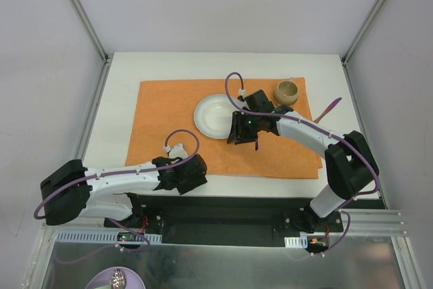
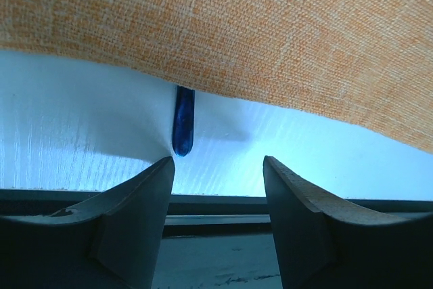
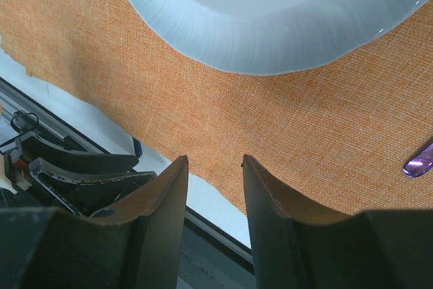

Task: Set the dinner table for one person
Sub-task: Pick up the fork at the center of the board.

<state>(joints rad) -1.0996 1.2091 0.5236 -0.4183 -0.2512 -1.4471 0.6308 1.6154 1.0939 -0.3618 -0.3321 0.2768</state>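
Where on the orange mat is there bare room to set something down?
Free: left part of the orange mat, between its left edge and the plate; also the table strip beyond its far edge. Crowded: right of the plate, with the right tool, cup and purple utensil. The left tool sits at the near edge.

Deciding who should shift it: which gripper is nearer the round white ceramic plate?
Right. The right gripper is beside the plate's right rim; the left gripper sits at the orange cloth placemat's near edge, well short of it.

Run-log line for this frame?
left gripper open, facing blue item poking from under placemat | right gripper open, beside plate | cup on placemat
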